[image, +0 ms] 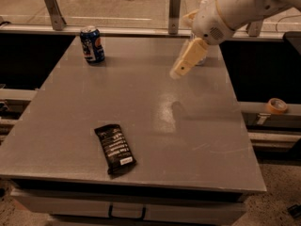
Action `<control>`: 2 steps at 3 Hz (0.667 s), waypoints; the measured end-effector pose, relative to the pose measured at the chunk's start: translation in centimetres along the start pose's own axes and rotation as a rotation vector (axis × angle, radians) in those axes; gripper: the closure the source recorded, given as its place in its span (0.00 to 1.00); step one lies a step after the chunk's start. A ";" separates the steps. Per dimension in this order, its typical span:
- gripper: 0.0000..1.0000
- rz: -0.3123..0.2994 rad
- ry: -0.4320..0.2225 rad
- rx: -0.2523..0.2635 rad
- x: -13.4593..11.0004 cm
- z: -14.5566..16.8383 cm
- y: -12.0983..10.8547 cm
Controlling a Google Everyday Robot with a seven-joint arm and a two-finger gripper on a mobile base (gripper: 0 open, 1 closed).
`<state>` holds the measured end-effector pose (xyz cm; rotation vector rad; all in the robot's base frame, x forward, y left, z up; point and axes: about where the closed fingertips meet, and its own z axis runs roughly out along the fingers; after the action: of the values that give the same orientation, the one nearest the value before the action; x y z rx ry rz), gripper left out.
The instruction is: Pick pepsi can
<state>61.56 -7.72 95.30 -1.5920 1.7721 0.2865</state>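
The pepsi can, dark blue with a red-and-white logo and a silver top, stands upright at the far left corner of the grey table. My gripper, with cream-coloured fingers, hangs in the air above the far right part of the table, well to the right of the can and not touching it. Nothing shows in it. The white arm comes in from the upper right.
A black snack bar wrapper lies flat near the table's front left. A clear plastic bottle stands at the far right, mostly hidden behind the gripper. A roll of tape sits on a ledge to the right. A rail runs behind the table.
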 end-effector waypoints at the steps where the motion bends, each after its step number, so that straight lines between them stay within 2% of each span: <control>1: 0.00 0.030 -0.079 -0.021 -3.2 4.8 -0.5; 2: 0.00 0.061 -0.159 -0.023 -6.2 9.3 -2.0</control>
<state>66.66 2.24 93.21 -1.4900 1.7027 0.4516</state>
